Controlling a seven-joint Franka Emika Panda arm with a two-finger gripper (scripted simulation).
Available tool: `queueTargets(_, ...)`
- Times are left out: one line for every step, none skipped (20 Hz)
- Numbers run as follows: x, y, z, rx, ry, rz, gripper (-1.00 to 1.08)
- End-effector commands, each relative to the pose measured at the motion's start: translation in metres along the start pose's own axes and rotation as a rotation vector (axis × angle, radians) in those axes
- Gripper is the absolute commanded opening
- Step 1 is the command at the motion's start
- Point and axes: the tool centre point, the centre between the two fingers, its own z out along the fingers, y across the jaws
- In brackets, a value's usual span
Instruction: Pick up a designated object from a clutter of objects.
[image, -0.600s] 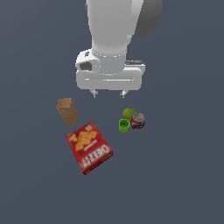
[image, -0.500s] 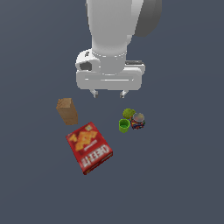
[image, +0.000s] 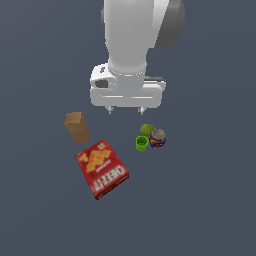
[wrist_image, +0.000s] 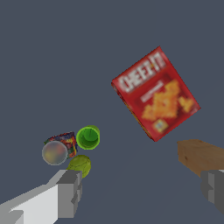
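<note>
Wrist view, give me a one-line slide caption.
Open gripper above a can, green cup, cracker box and brown block.

- The can (wrist_image: 57, 149) has a printed paper-like label in blue, red and yellow, a silvery metallic rim and a dull brownish, slightly blurred top
- The green cup (wrist_image: 88, 137) looks like smooth plastic, evenly coloured, with a soft sheen
- The lumpy yellow-green object (wrist_image: 79, 165) has a matt, uneven skin
- The red cracker box (image: 102, 168) reads as printed cardboard, flat and matt, with orange crackers and white lettering on its face
- The tan-brown block (image: 77, 126) looks like plain matt wood
- The gripper (wrist_image: 142, 192) has grey matt fingers (wrist_image: 70, 192) on a smooth white body with a plastic look
- The floor (image: 210, 200) is a uniform, matt dark grey-blue
</note>
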Motion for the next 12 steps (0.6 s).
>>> queueTargets(0.0,0.0,0.0,0.0,0.0,0.0,1.0)
queueTargets(0.0,-0.001,0.002,0.0,0.001,-0.001,1.0)
queueTargets(0.0,-0.003,0.003,-0.001,0.001,-0.003,1.0)
queueTargets(0.001,-0.005,0.006,-0.001,0.002,-0.006,1.0)
queueTargets(0.001,-0.007,0.008,-0.001,0.002,-0.008,1.0)
queueTargets(0.001,-0.009,0.011,-0.002,0.003,-0.012,1.0)
queueTargets(0.001,-0.012,0.015,-0.002,0.005,-0.015,1.0)
queueTargets(0.001,-0.015,0.019,-0.002,0.006,-0.019,1.0)
queueTargets(0.001,-0.019,0.023,-0.002,0.007,-0.024,1.0)
queueTargets(0.001,-0.023,0.028,-0.003,0.009,-0.029,1.0)
queueTargets(0.001,-0.027,0.033,-0.003,0.01,-0.035,1.0)
queueTargets(0.001,-0.032,0.038,-0.003,0.012,-0.041,1.0)
